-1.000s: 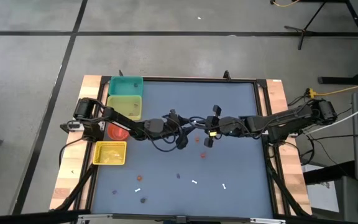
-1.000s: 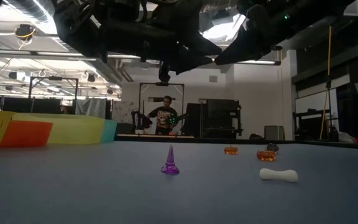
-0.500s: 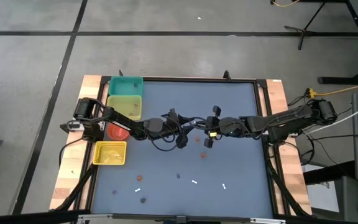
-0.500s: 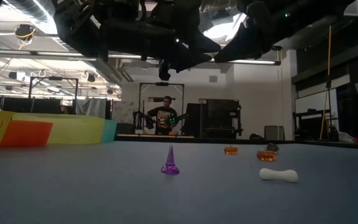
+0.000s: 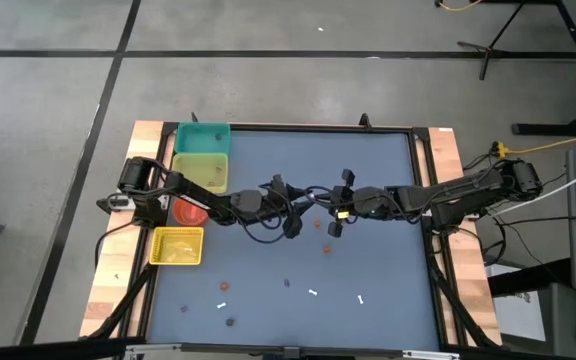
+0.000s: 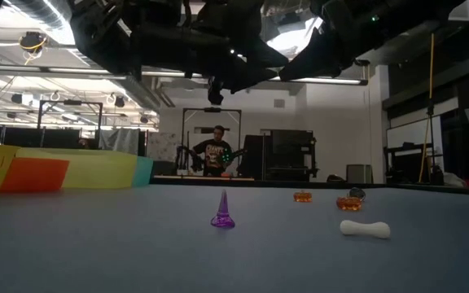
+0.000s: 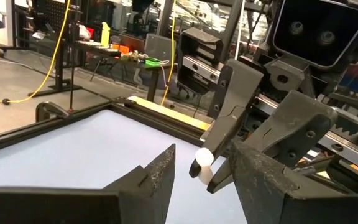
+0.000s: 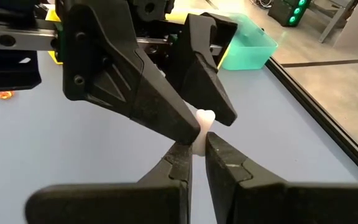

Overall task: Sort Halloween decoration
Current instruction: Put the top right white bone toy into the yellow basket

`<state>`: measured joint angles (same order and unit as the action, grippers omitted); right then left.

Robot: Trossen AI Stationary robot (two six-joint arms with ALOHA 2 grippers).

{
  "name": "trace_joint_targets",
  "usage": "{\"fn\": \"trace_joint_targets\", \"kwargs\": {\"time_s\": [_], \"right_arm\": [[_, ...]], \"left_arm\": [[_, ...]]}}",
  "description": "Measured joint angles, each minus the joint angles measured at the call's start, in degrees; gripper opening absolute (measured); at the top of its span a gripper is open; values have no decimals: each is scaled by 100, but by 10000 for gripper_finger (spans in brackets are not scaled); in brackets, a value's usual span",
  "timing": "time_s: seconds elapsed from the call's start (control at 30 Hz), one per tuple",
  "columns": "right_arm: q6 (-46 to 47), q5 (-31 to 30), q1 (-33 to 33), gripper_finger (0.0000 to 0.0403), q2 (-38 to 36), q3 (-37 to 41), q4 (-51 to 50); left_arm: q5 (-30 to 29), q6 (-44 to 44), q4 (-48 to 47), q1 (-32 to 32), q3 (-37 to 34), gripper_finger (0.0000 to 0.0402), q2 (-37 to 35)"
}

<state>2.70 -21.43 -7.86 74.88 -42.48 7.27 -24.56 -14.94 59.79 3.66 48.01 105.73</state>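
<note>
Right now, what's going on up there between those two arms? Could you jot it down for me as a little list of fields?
Place: mid-air above the blue table
Right tool: shut on a small white bone
Left tool: open, fingers on either side of the same bone
Stage: handover between arms, not finished
On the table: purple cone, orange pumpkins, another white bone
Bins: yellow bin, teal bin
</note>
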Motion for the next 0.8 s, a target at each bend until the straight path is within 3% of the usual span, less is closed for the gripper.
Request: {"fn": "trace_joint_targets", "kwargs": {"time_s": [0.27, 0.8], "right_arm": [[0, 0, 0, 30, -1, 0, 11], [0, 0, 0, 30, -1, 0, 15]], "left_arm": [[-4, 3, -4, 0, 0, 135, 0], [2, 5, -12, 0, 0, 60, 0]]}}
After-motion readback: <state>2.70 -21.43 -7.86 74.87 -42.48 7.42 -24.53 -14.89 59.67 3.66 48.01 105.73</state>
